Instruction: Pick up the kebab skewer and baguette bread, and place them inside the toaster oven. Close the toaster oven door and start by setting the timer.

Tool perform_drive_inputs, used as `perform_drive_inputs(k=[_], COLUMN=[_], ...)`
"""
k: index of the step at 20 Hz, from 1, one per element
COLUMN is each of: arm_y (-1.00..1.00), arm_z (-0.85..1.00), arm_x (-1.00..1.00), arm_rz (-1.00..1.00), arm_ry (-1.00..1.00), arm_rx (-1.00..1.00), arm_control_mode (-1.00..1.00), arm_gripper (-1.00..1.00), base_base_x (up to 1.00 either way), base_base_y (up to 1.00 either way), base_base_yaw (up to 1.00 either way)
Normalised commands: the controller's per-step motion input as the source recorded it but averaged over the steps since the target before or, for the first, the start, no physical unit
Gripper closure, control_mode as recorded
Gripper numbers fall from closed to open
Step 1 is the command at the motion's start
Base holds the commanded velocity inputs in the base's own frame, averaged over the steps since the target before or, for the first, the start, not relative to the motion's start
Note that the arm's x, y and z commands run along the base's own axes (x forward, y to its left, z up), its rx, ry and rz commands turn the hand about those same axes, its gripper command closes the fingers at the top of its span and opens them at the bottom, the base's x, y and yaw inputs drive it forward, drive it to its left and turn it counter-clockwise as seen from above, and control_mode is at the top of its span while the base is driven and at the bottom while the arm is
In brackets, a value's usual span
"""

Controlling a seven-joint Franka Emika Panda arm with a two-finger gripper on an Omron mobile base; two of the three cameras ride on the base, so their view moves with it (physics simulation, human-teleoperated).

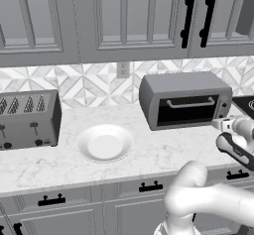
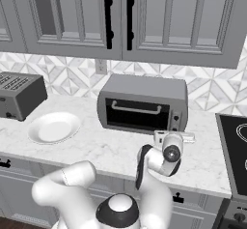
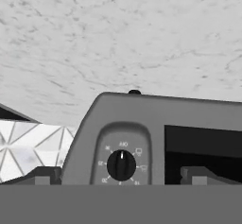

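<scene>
On the marble counter (image 1: pixel 163 154), at nine o'clock in the left base view: grey slot toaster (image 1: pixel 27 120), levers facing the front edge. Next to the right, near centre: white plate (image 1: pixel 105 142), well apart from both appliances. Further right, at about two o'clock: the toaster oven (image 1: pixel 186 100), long axis running nine to three along the tiled wall, dark front turned toward six o'clock and angled slightly to the right. Up against that front, the toaster oven door (image 1: pixel 188 111), shut, silver bar handle (image 1: pixel 191 103) level along its upper edge, parallel to the long axis. Behind the glass, too dark to tell anything.

At the far right of the right base view: black stove top (image 2: pixel 234 146).

Rising from the base, white arm (image 2: pixel 67 184), elbow folded low in front of the cabinets, forearm climbing to the counter edge, wrist bent so the hand aims at the oven's right control strip (image 2: pixel 176 119). In the hand view, everything rolled upside down: counter at twelve o'clock, control strip at six. Gripper (image 3: pixel 122 176) spread wide, pinching nothing, one fingertip at seven o'clock and one at five, black timer dial (image 3: pixel 121 165) seen between them. Contact with the dial: cannot tell.
</scene>
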Motion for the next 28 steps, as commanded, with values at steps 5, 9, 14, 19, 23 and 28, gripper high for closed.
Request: perform_drive_inputs(k=[5,9,14,19,23,28], arm_y=[0.00,0.00,0.00,0.00,0.00,-0.02], arm_z=[0.00,0.00,-0.03,-0.13,-0.10,0.00], arm_x=[0.15,0.14,0.08,0.03,0.13,0.28], arm_rz=[0.00,0.00,0.00,0.00,0.00,0.00], arm_ry=[-0.05,-0.02,-0.01,0.00,0.00,0.00], arm_rx=[-0.02,-0.03,-0.03,-0.03,-0.01,-0.01], arm_control_mode=[-1.00,-1.00,-1.00,-1.00,-1.00,-1.00], arm_gripper=[-1.00,-1.00,-1.00,-1.00,-1.00,-1.00], base_base_x=[0.00,0.00,0.00,0.00,0.00,0.00], base_base_y=[0.00,0.00,0.00,0.00,0.00,0.00], base_base_yaw=[0.00,0.00,0.00,0.00,0.00,0.00])
